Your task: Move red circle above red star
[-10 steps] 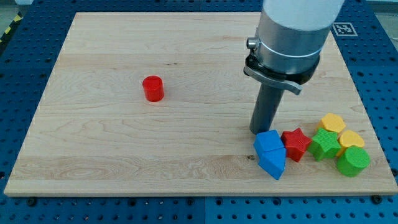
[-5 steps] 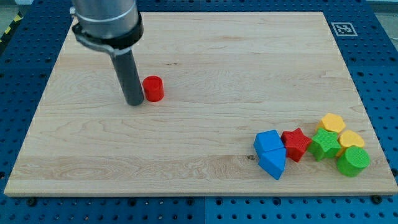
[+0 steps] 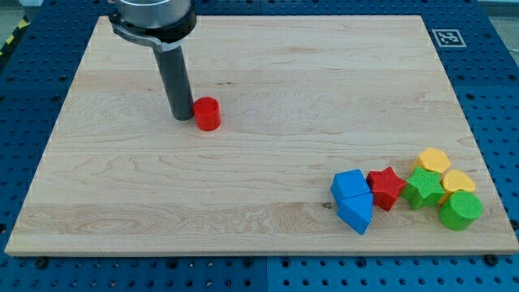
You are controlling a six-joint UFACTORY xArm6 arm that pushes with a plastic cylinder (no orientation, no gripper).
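The red circle (image 3: 208, 113), judged light and stiff, is touched on its left by my tip (image 3: 183, 118); no hand is fitted, so nothing is grasped.

My tip (image 3: 183, 118) sits on the bench (image 3: 259, 73) against the left side of the red circle (image 3: 208, 113), in the view's upper left. Well apart, at the lower right, the red star (image 3: 386, 187) lies between two stacked blue blocks (image 3: 353, 200) on its left and the green star (image 3: 422, 188) on its right. Past that, two yellow blocks (image 3: 444, 170) lie above a green cylinder (image 3: 460, 211).
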